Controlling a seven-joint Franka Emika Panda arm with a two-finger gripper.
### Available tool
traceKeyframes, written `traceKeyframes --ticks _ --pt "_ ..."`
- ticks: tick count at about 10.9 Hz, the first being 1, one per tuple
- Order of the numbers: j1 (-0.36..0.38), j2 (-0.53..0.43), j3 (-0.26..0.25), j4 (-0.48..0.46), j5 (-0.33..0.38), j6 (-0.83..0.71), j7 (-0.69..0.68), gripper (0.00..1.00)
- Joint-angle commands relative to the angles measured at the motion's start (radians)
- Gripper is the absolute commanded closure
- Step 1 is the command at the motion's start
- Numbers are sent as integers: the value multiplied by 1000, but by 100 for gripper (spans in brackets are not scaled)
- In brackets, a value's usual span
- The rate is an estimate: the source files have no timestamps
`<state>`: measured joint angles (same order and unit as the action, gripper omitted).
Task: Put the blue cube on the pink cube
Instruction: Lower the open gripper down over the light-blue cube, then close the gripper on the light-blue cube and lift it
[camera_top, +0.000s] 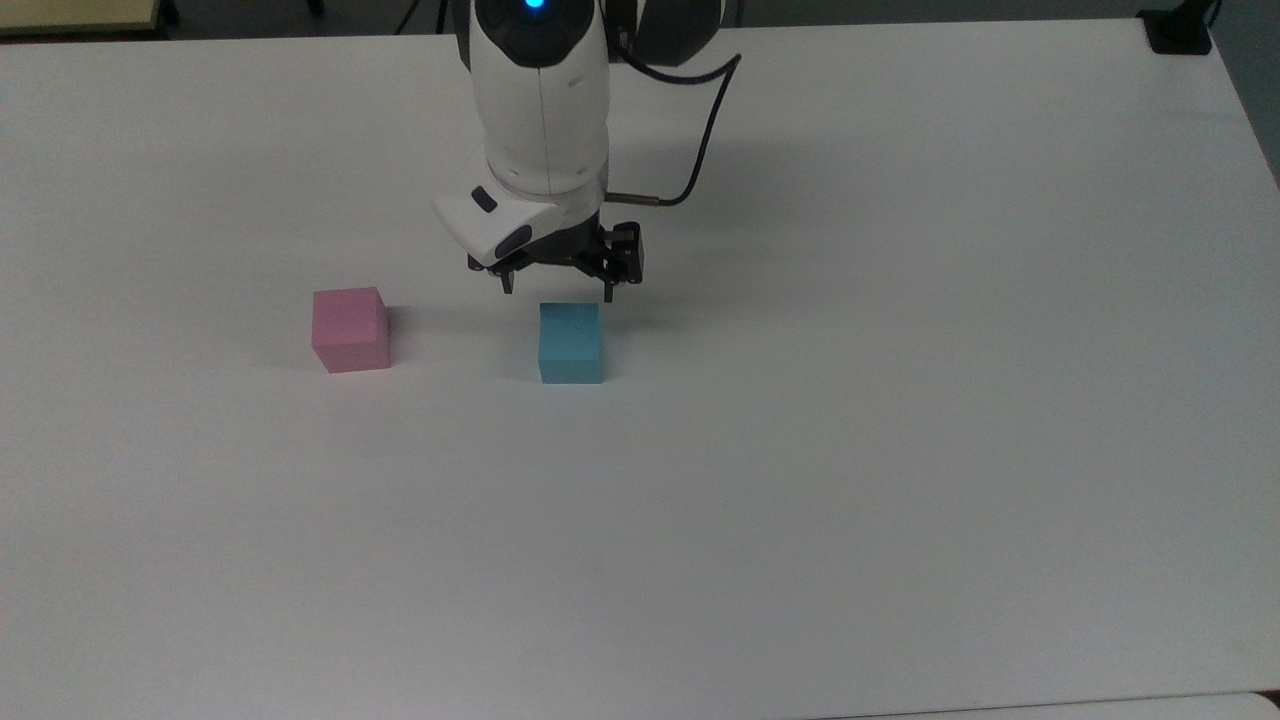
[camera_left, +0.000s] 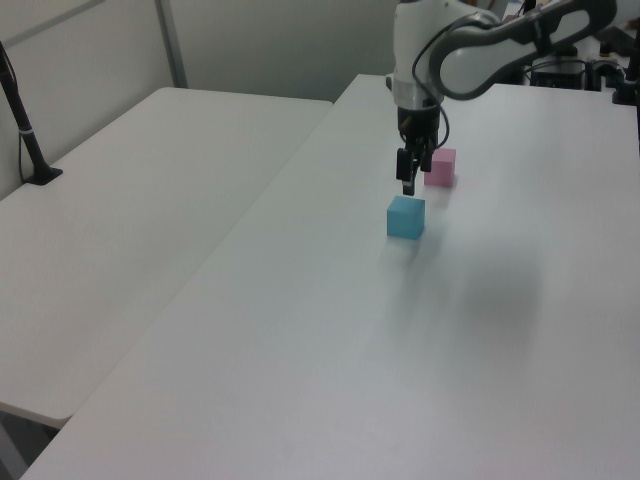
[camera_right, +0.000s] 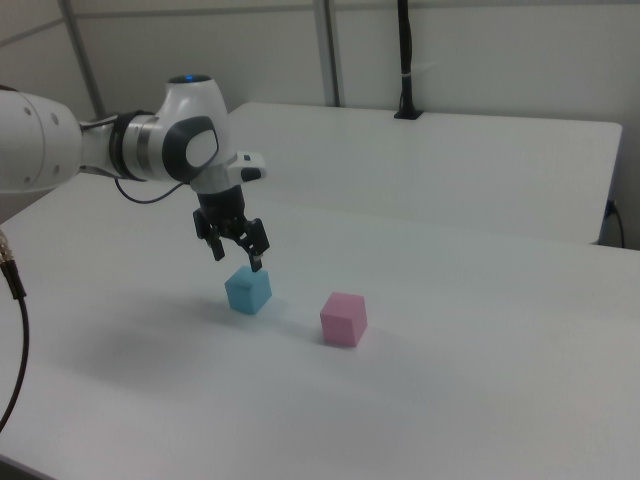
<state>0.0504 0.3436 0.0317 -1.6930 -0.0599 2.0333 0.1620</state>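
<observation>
The gripper (camera_top: 558, 288) is hovering just above the blue cube (camera_top: 570, 343), its 2 fingers (camera_right: 256, 262) standing apart and gripping nothing. The blue cube is sitting on the white table (camera_top: 900, 450), not touched by the gripper. The pink cube (camera_top: 350, 329) is resting on the same table, apart from the blue cube, toward the top view's left and the right view's right. In the left view, the pink cube (camera_left: 440, 167) is lying beyond the blue cube (camera_left: 406, 217), with the gripper (camera_left: 408, 183) hanging between them and higher.
</observation>
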Motion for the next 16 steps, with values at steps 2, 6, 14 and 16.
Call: traceKeyframes --ticks 2,6,14,16 --pt "52 78 -4 -2 -119 71 180 0" --pt "49 87 -4 -2 -144 73 180 0" --pt "22 33 -4 10 -167 47 9 48" --pt "-7 -14 -3 12 -166 -10 -31 48"
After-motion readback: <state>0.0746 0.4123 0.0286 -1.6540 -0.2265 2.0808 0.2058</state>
